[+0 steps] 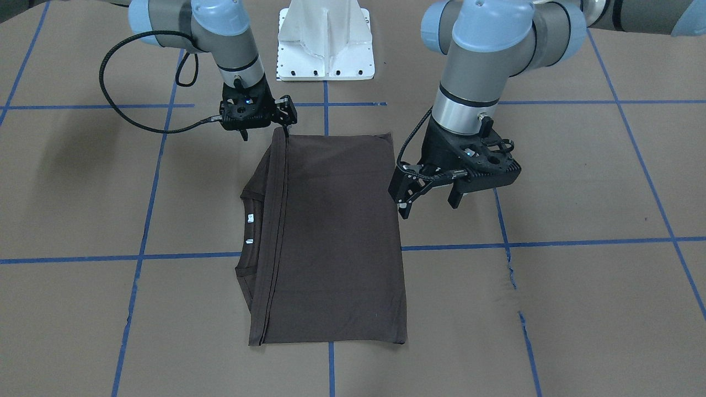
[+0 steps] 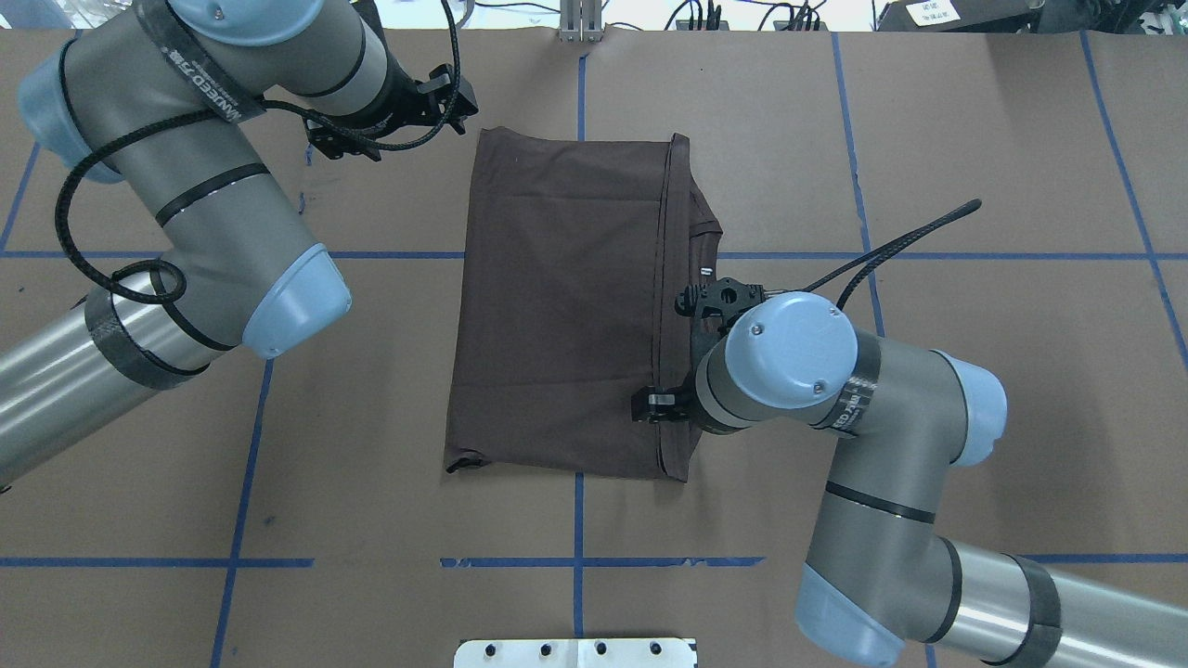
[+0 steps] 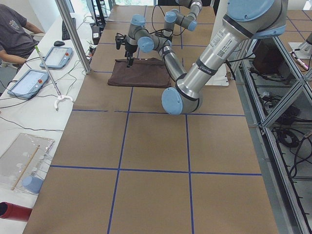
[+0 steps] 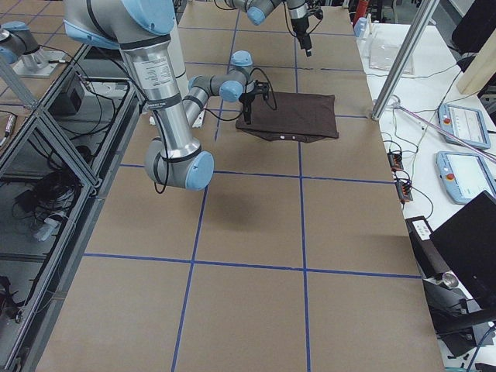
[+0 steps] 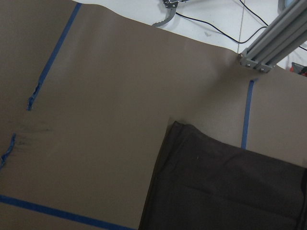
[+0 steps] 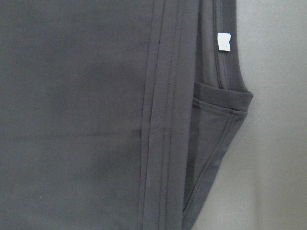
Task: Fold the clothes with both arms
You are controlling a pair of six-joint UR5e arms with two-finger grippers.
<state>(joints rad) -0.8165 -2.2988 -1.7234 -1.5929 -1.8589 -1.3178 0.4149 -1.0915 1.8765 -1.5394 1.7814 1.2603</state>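
The dark grey-brown T-shirt [image 1: 336, 237] lies folded as a flat rectangle on the brown table [image 1: 579, 182], hem laid over near the collar [image 1: 246, 196]. It also shows in the overhead view [image 2: 557, 306]. My right gripper [image 1: 287, 125] points down at the hem corner nearest the robot base. Its fingers are open above that corner, which peaks up slightly. From overhead the right gripper [image 2: 655, 406] sits over the hem line. The right wrist view shows the hem seams [image 6: 163, 115] and a white label [image 6: 224, 41]. My left gripper [image 1: 411, 198] hangs open and empty above the table beside the shirt's opposite edge.
The white pedestal base [image 1: 325, 44] stands behind the shirt. Blue tape lines [image 1: 551, 242] grid the table. An aluminium post [image 3: 73, 34] stands at the far table edge. A seated person [image 3: 14, 34] and tablets [image 3: 27, 80] are at the side bench.
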